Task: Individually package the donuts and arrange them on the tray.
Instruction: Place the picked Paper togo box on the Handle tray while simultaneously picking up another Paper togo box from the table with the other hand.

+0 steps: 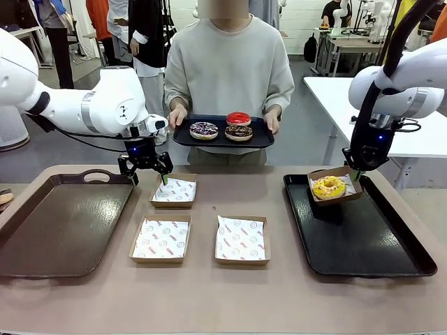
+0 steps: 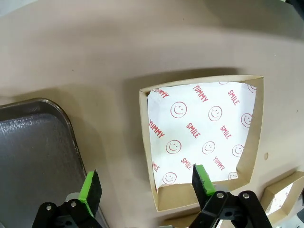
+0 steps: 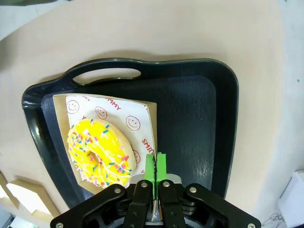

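Clamping hard, the right gripper (image 3: 156,164) has its green pads squeezed together on the side wall of a cardboard box (image 3: 58,114), and that's a firm pinch. Inside the box, on smiley-print paper, sits the yellow donut (image 3: 114,142), sprinkles and all. The box hangs tilted over the handle end of the black tray (image 3: 199,118), with a shadow under it in the front view.

Over on the other side, the left gripper (image 2: 146,183) is spread wide and holding nothing. It hovers just above the near edge of an empty paper-lined box (image 2: 175,195), one finger over that edge and the other over bare table (image 1: 209,293) beside the brown tray (image 1: 63,230). Two more lined boxes (image 1: 159,259) lie side by side closer to the robot, both empty.

Across the table, a person grips a small dark tray (image 1: 185,137) with both hands (image 1: 177,117). On it sit the purple-and-white donut (image 1: 204,130), the red donut (image 1: 238,118) and the chocolate donut (image 1: 239,132), none of them boxed yet.
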{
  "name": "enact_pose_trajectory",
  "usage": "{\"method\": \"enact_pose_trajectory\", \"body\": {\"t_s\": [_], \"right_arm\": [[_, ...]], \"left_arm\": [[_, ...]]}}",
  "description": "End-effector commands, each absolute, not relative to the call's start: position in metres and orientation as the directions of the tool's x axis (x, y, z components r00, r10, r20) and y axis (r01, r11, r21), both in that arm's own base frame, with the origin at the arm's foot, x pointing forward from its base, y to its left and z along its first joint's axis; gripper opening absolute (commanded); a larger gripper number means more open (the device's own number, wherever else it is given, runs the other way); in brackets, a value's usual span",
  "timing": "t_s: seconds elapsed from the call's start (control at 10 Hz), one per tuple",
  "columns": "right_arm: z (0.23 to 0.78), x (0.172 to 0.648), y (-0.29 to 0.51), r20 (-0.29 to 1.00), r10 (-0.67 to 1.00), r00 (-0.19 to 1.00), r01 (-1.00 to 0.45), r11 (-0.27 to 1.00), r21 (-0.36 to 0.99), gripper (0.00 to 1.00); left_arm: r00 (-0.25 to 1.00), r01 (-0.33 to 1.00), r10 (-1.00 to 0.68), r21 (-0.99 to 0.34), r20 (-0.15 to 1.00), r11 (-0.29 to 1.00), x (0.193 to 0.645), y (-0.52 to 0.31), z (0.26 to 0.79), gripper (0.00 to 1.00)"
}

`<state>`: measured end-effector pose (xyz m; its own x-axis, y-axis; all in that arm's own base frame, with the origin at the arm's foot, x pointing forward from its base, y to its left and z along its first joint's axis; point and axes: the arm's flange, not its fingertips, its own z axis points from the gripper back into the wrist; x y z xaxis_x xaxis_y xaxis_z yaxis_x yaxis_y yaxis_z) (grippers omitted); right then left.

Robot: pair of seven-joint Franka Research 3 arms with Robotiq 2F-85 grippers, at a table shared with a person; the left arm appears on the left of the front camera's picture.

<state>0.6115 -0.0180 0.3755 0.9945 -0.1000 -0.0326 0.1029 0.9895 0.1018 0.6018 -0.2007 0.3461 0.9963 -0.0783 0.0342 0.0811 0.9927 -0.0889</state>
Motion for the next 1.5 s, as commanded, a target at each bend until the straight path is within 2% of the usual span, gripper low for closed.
{"method": "enact_pose_trajectory", "body": {"t_s": [0.0, 1.0, 1.1, 1.2, 1.3, 1.4], "right_arm": [[0.368, 0.621, -0.021, -0.028, -0.08, 0.996, 0.083, 0.989, 0.121, 0.01], [0.362, 0.618, -0.026, -0.048, -0.078, 0.996, 0.083, 0.988, 0.132, 0.01], [0.362, 0.618, -0.027, -0.046, -0.07, 0.996, 0.076, 0.988, 0.133, 0.01], [0.362, 0.618, -0.027, -0.05, -0.062, 0.997, 0.069, 0.988, 0.141, 0.48], [0.362, 0.619, -0.028, -0.053, -0.067, 0.996, 0.074, 0.987, 0.146, 0.61], [0.362, 0.619, -0.028, -0.055, -0.068, 0.996, 0.076, 0.986, 0.149, 1.0]], "left_arm": [[0.998, 0.06, -0.06, -0.039, 0.024, 0.997, 0.61, -0.206, 0.347, 1.0], [0.995, 0.084, -0.083, -0.023, 0.053, 0.996, 0.615, -0.215, 0.333, 1.0], [0.993, 0.096, -0.093, -0.04, 0.078, 0.995, 0.616, -0.215, 0.333, 0.85], [0.993, 0.097, -0.094, -0.043, 0.07, 0.994, 0.616, -0.214, 0.332, 0.41], [0.993, 0.096, -0.093, -0.046, 0.068, 0.994, 0.617, -0.214, 0.332, 0.25], [0.994, 0.097, -0.094, -0.045, 0.064, 0.994, 0.617, -0.215, 0.332, 0.0]]}}
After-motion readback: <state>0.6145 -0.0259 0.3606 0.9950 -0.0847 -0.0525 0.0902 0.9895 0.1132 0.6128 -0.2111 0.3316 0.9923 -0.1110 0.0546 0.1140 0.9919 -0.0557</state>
